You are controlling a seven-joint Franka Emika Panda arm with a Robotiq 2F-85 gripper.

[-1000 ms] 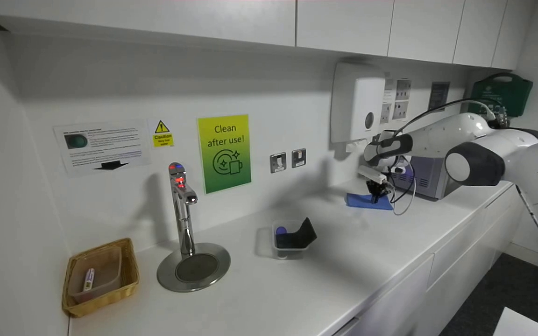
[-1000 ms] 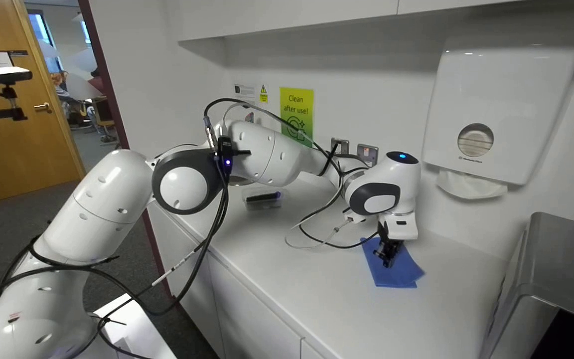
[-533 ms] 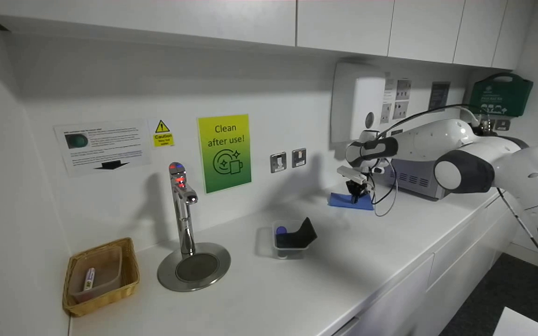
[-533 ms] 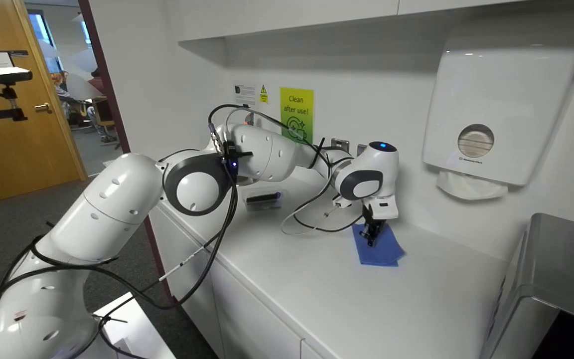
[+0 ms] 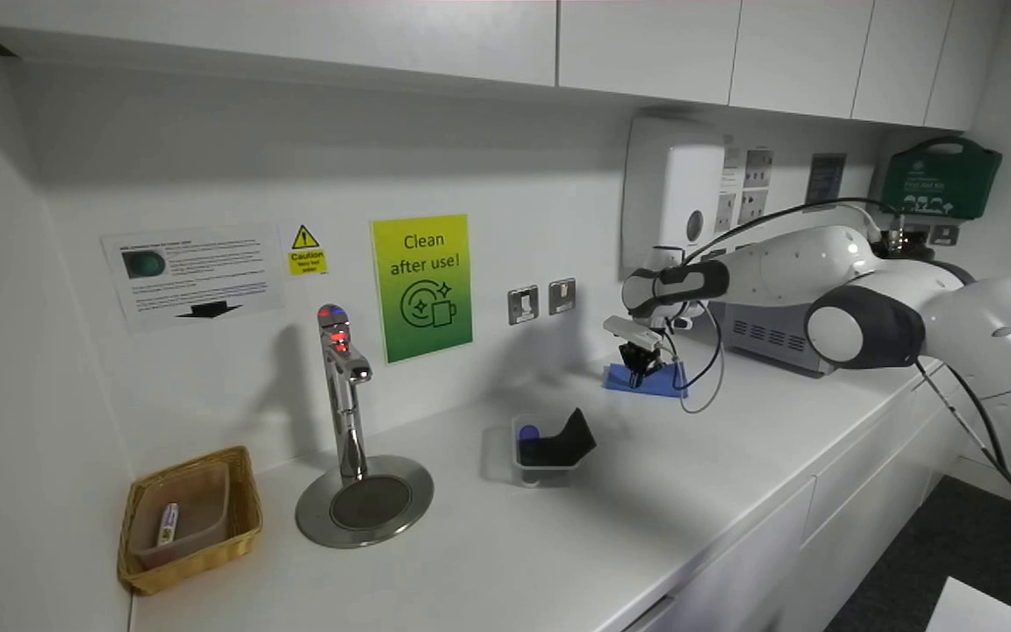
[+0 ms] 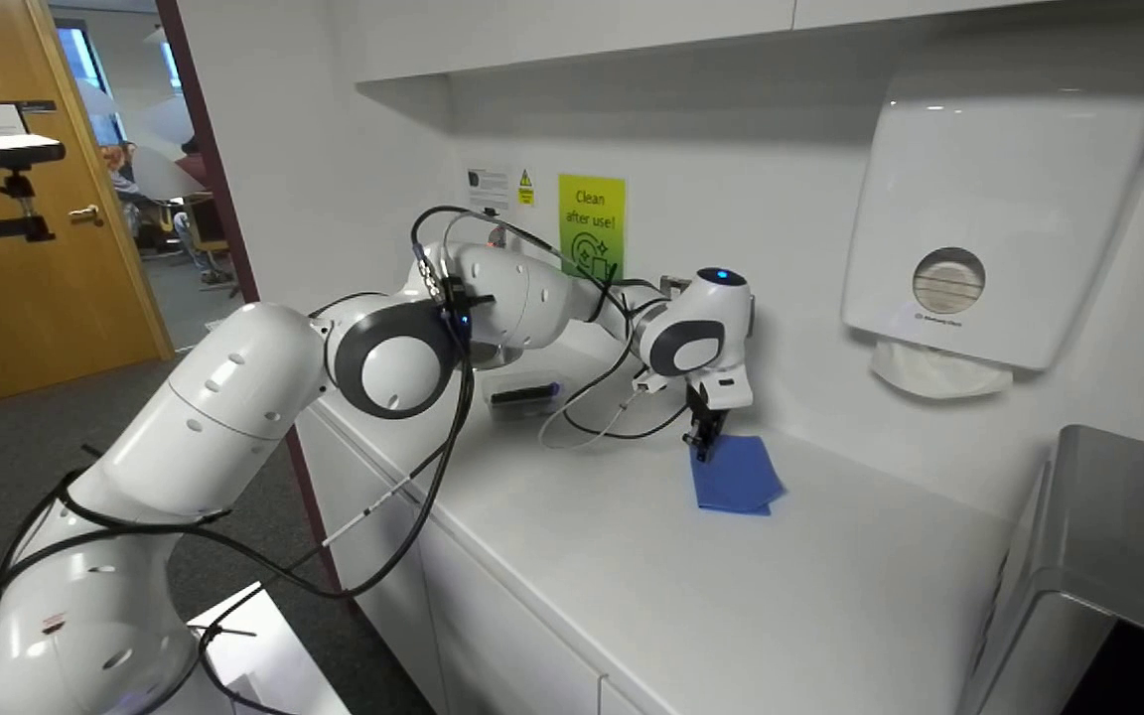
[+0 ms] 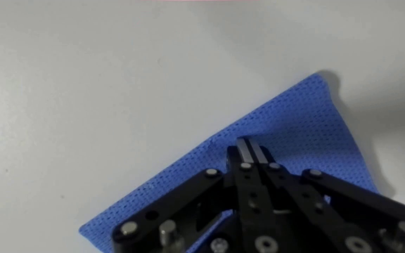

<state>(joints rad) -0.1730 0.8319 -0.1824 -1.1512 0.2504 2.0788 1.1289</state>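
A folded blue cloth (image 5: 663, 379) lies flat on the white counter (image 5: 488, 544). It also shows in an exterior view (image 6: 739, 477) and fills the lower part of the wrist view (image 7: 308, 116). My gripper (image 7: 247, 140) points down with its two fingers together, its tips at the cloth's upper surface near one edge. No cloth shows between the fingers. In both exterior views the gripper (image 5: 635, 381) (image 6: 702, 453) is over the cloth's edge nearer the clear tub. The gripper's body hides part of the cloth in the wrist view.
A clear tub (image 5: 549, 469) with a black item and a purple item stands on the counter. Beyond it are a chrome tap (image 5: 347, 421) and a wicker basket (image 5: 247, 518). A grey appliance (image 6: 1118, 516) and a wall towel dispenser (image 6: 1009, 218) are near. Cupboards (image 5: 637, 53) hang above.
The arm has moved along the counter toward the clear tub. The cloth slid the same way with it; in the last half second it shifted less than the gripper, now nearer the cloth's edge.
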